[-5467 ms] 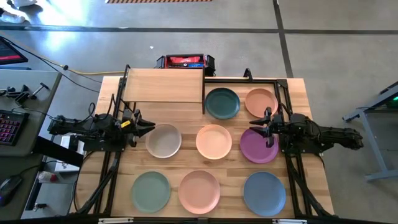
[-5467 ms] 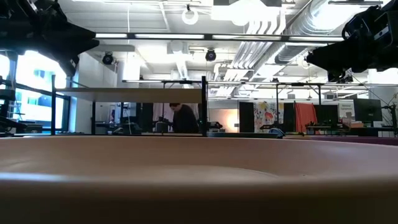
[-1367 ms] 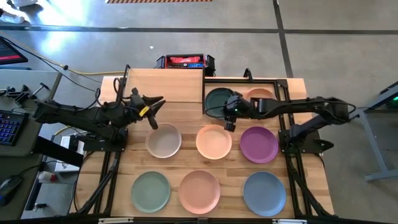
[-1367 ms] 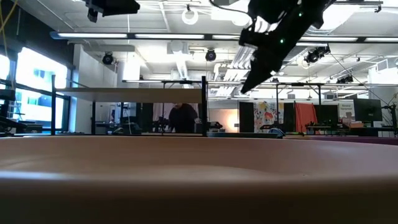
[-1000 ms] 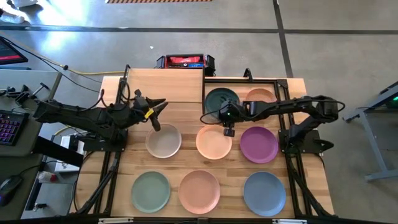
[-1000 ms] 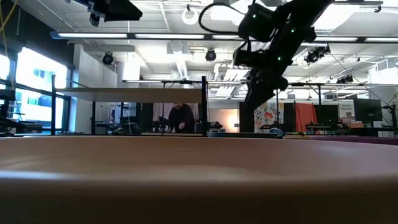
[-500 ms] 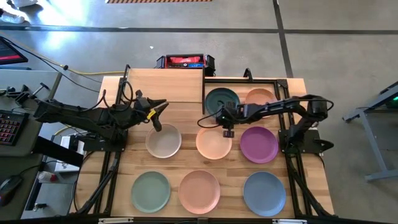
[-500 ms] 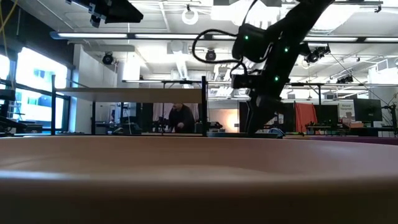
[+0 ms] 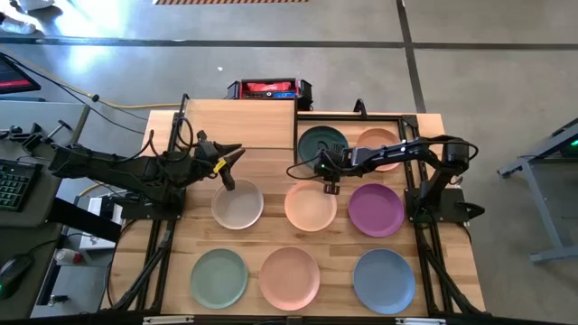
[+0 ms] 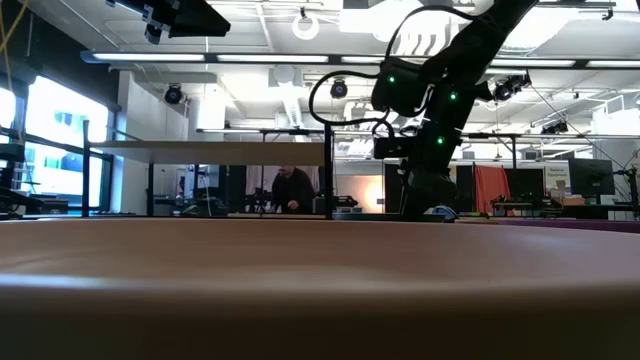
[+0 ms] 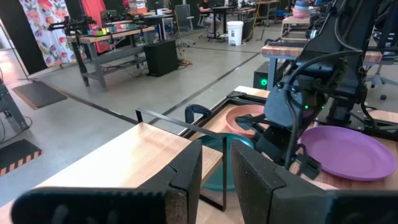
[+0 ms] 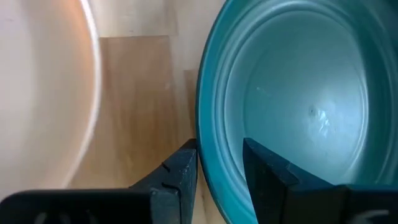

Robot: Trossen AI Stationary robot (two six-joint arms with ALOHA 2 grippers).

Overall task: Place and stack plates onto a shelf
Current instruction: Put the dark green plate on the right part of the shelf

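my right end effector (image 12: 219,171), fingers apart, straddles the teal plate (image 12: 292,106) rim nearest the peach plate; plate likely stiff, light, slippery.

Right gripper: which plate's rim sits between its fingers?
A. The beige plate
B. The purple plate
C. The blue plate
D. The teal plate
D: in the right wrist view the right gripper has one finger on each side of the teal plate's rim, and from above it sits at that plate's near edge.
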